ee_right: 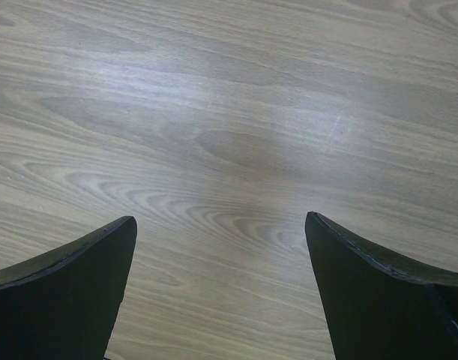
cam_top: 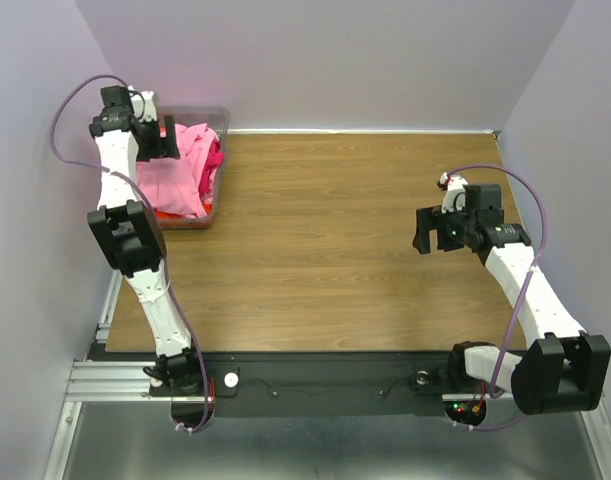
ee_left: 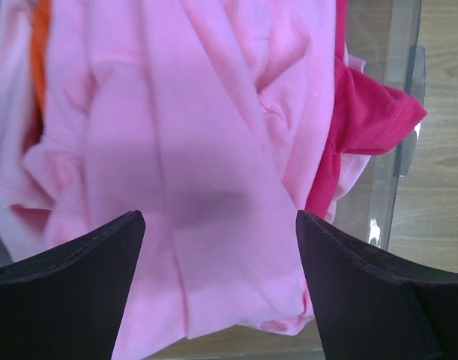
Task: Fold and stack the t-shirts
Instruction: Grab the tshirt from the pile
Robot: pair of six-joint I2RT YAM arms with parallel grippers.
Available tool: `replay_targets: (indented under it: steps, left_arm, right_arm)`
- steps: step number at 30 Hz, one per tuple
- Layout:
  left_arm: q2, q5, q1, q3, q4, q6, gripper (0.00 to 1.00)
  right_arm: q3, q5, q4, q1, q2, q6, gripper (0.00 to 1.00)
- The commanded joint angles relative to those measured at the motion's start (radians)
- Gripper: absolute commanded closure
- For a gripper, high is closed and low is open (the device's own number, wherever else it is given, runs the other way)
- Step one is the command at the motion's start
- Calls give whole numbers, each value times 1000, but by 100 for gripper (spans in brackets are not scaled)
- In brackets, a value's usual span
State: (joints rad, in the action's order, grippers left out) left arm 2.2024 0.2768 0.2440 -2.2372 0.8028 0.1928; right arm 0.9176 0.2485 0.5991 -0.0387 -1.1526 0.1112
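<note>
We see the shirts heaped in a clear bin that sits at the far left corner of the desk, against the left edge. A light pink shirt lies on top and covers most of the heap. Its long axis runs along the bin's length, from the far edge of the desk towards the near one, and in the left wrist view its creases run the same way, top to bottom between the fingers. It is crumpled, and we cannot tell which end is the collar and which the hem. A hot pink shirt pokes out from under it on the side towards the middle of the desk, one edge draped against the bin's wall. A strip of orange shirt shows on the opposite side, beneath the light pink cloth. The left gripper hangs over the heap with its jaws spread wide and nothing between them; whether the fingertips touch the cloth we cannot tell. The right gripper is well apart, over bare wood near the right edge, its jaws likewise wide apart and holding nothing.
</note>
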Motion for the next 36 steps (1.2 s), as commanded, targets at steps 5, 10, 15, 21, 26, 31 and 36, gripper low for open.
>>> replay_targets:
  steps: [5,10,15,21,26,31,36]
  left_arm:
    - [6,110,37,-42,29,31,5]
    - [26,148,38,-39,30,36,5]
    - [46,211,37,-41,30,27,9]
    - [51,246,37,-56,19,13,26]
    - [0,274,37,-48,-11,17,47]
    - [-61,283,37,-55,-22,17,100]
    - [-153,315,37,-76,-34,25,100]
  right_arm:
    - [29,-3,-15,8,-15,15,0]
    - [35,-5,-15,8,-22,13,0]
    - [26,-9,-15,8,-21,15,0]
    - [32,-14,-15,8,-21,12,0]
    - [35,-11,-15,8,-24,7,0]
    - [38,-6,-15,8,-24,7,0]
    - [35,-6,-15,10,-10,5,0]
